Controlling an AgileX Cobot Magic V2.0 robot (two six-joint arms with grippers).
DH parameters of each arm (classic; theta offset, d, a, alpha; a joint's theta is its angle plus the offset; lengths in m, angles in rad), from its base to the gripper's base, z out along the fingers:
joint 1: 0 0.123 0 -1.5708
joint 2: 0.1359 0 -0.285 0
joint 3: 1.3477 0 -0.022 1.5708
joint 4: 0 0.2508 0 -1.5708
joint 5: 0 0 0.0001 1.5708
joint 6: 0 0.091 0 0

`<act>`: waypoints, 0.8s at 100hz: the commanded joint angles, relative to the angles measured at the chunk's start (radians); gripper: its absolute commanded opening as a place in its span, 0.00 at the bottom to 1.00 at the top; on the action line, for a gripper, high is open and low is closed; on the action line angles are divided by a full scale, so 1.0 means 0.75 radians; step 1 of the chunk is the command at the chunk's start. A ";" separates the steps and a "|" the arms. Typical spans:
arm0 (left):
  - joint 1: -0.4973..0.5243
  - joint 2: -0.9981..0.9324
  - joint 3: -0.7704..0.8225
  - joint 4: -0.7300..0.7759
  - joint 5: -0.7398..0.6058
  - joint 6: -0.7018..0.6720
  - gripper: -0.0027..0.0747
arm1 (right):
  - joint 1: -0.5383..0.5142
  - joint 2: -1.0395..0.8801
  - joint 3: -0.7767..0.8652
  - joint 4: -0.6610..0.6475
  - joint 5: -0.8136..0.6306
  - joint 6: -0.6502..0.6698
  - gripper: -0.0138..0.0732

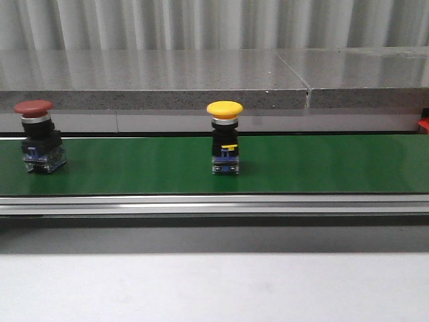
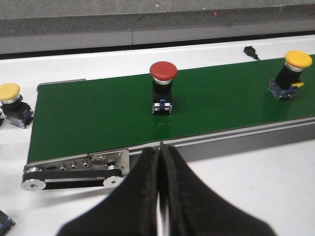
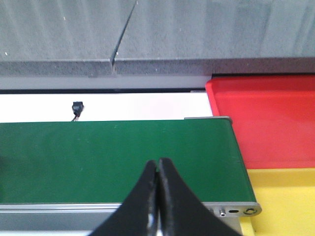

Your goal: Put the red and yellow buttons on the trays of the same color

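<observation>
A red button stands upright on the green conveyor belt at the left; it also shows in the left wrist view. A yellow button stands mid-belt and shows in the left wrist view too. My left gripper is shut and empty, held high and back from the belt. My right gripper is shut and empty over the belt's right end. The red tray and the yellow tray lie just past that end.
Another yellow button stands on the white table off the belt's left end. A small black part lies on the table behind the belt. A grey stone ledge runs along the back.
</observation>
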 commanded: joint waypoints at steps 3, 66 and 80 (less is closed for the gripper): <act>-0.009 0.014 -0.033 -0.017 -0.095 0.001 0.01 | -0.002 0.123 -0.107 -0.006 -0.082 -0.009 0.08; -0.009 0.014 -0.033 -0.017 -0.095 0.001 0.01 | 0.168 0.688 -0.595 0.063 0.305 -0.009 0.91; -0.009 0.014 -0.033 -0.017 -0.095 0.001 0.01 | 0.221 0.825 -0.742 0.108 0.449 -0.009 0.89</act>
